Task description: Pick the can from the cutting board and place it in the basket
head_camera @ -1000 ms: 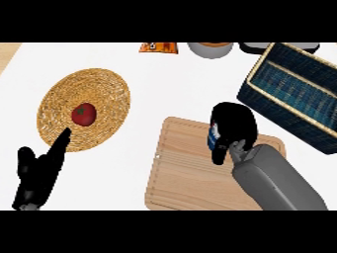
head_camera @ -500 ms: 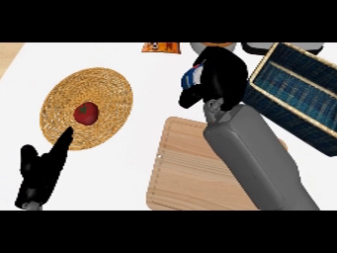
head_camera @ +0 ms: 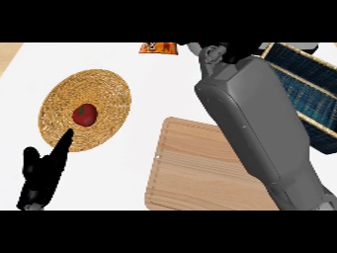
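- Head view: the right forearm (head_camera: 262,123) is now the biggest thing in sight. A second ago it stood low over the cutting board; it now reaches from the lower right edge across the board's right side to the far end of the counter (head_camera: 163,89), just left of the basket.
- The basket (head_camera: 313,101) sits at the right where it was, tilted in the view, its dark blue lining open and nothing showing inside. The forearm overlaps its near-left corner.
- The cutting board (head_camera: 196,175) is bare on all its visible surface, so the can has been lifted off it and the pick looks done.
- The woven plate (head_camera: 62,106) at the left has not moved.
- The left hand (head_camera: 43,173) rests at the lower left as before, straight and relaxed, holding nothing.
- The right hand (head_camera: 234,48) is cut off by the view's top edge, and I cannot tell whether it is clasped around anything.
- The red fruit (head_camera: 85,114) lies unmoved on the woven plate.
- The can is nowhere in sight. Half a second ago the right hand was wrapped round it in mid-air, so it is probably riding with that hand beyond the top edge. What remains, by my reading, is a swing rightward over the basket and a lowering into it.
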